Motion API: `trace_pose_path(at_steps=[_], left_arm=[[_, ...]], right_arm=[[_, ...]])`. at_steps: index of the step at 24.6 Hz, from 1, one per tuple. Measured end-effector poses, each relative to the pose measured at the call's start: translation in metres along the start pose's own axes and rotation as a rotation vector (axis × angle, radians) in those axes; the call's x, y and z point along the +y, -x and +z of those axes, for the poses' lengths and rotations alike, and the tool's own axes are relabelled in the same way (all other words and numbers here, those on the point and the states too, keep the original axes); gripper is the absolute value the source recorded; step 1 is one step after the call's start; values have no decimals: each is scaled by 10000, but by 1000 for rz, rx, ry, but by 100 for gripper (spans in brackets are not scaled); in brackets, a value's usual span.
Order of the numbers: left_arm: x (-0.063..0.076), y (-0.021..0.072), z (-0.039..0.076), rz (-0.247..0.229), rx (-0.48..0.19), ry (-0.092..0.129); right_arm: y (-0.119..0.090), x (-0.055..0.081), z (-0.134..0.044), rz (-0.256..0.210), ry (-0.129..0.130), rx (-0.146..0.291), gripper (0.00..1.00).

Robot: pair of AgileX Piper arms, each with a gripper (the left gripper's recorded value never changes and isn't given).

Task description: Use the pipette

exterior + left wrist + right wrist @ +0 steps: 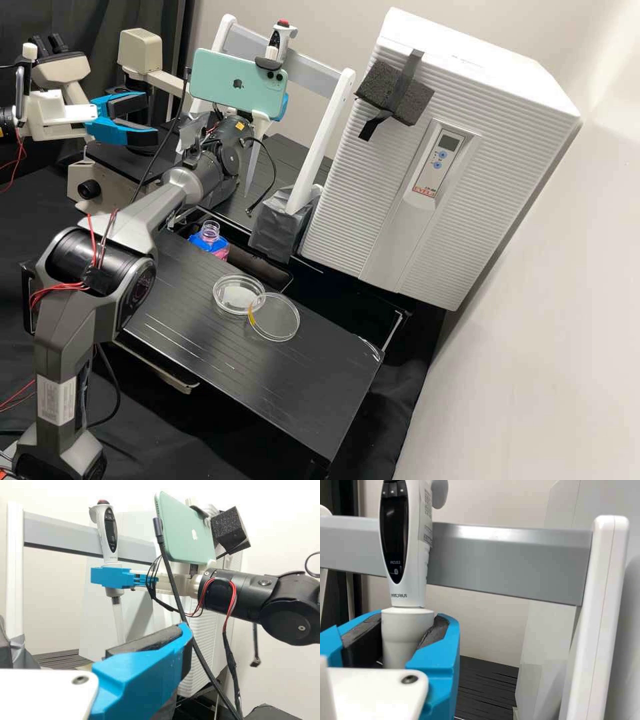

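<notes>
A white pipette (275,41) with a red top button is held upright in my right gripper near the grey crossbar of a white stand (325,137). My right gripper (283,107) sits at the pipette's lower body, below the bar. Up close, its blue fingers (439,650) press their dark pads against the white collar of the pipette (402,545), shut on it. From the side, the right gripper (119,577) clamps the pipette (110,530) above its clear tip. My left gripper (137,121) hangs open and empty at the far left above a microscope, well apart from the pipette; one of its fingers (145,677) shows close by.
A petri dish (237,293) and its lid (275,318) lie on the black ribbed tray (287,380). A bottle of pink liquid (213,240) stands behind it. A large white appliance (433,153) fills the right. A microscope (100,180) sits below the left gripper. A green phone (237,83) rides the right wrist.
</notes>
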Motion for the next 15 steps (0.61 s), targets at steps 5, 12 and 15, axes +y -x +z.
trace_pose_path(at_steps=[5, 12, 15], left_arm=[[0, 0, 0, 0, 0, 0], [-13, -7, 3, -4, 2, 5], [-13, -7, -1, -4, 6, 8]], right_arm=[[53, -53, 54, -16, -11, -12, 0], [108, -109, 103, -31, -47, -32, 0], [110, -132, 114, -32, -61, -22, 0]])
